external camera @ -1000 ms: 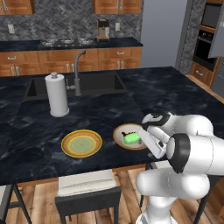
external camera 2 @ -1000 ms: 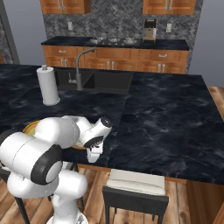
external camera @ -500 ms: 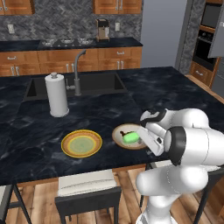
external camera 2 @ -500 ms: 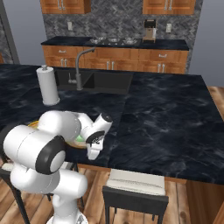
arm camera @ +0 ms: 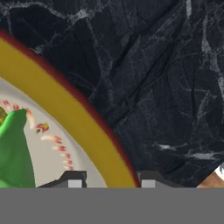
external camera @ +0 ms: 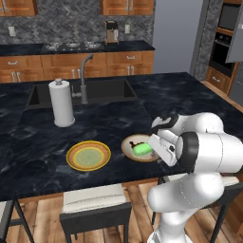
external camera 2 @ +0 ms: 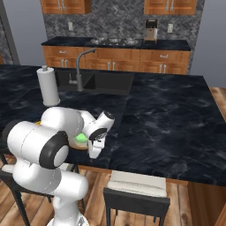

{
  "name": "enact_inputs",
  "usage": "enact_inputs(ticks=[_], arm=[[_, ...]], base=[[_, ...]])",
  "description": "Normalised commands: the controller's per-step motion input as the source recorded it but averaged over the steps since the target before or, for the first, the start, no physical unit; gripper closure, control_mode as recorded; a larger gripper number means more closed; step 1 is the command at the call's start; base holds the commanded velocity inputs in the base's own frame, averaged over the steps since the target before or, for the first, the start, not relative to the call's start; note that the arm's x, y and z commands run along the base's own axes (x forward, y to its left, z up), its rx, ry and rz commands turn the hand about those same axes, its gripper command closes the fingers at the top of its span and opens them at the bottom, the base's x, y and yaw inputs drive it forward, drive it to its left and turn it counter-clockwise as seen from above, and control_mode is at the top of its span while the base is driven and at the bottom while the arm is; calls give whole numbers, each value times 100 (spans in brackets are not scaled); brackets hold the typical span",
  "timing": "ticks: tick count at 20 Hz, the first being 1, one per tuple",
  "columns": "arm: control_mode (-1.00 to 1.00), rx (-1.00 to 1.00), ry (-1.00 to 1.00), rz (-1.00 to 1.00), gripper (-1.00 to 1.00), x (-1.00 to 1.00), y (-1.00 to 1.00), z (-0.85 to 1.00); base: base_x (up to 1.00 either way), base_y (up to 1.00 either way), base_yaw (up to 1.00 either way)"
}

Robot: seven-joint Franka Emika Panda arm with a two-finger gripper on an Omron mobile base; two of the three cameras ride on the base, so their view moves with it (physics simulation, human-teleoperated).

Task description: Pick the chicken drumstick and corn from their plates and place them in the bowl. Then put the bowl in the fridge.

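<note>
Two dark tool [arm camera: 108,178] tips pinching round bowl's [arm camera: 70,114] smooth rim, glossy corn [arm camera: 15,153] inside

1 plate [external camera: 88,156], 1 bowl [external camera: 129,146] w/ 1 corn [external camera: 141,149], 1 towel roll [external camera: 62,102], 3 stools [external camera: 95,204]

Glossy black marble-look counter [external camera: 118,121] with pale veins. Smooth glazed bowl [arm camera: 65,113], tan rim. Matt white paper towel roll [external camera: 62,103]. Metal tap [external camera: 84,80]. Warm wooden cabinets [external camera: 71,66] at the far wall.

green corn [external camera: 142,149], tan-rimmed bowl [external camera: 129,151] — yellow-orange plate [external camera: 88,156], black marbled counter [external camera: 199,99]
</note>
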Motion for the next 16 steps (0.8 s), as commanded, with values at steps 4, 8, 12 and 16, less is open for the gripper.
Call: enact_inputs(ticks=[4,8,12,16], arm=[[-100,0,-5,0,100,-1,-2,29],[-100,0,-13,0,100,-7,0,39],[-100,0,-14,0,100,-13,0,39],[-100,0,0,0,100,-15,0,38]], base=[[0,0,0],[0,0,0],[0,0,0],[0,0,0]])
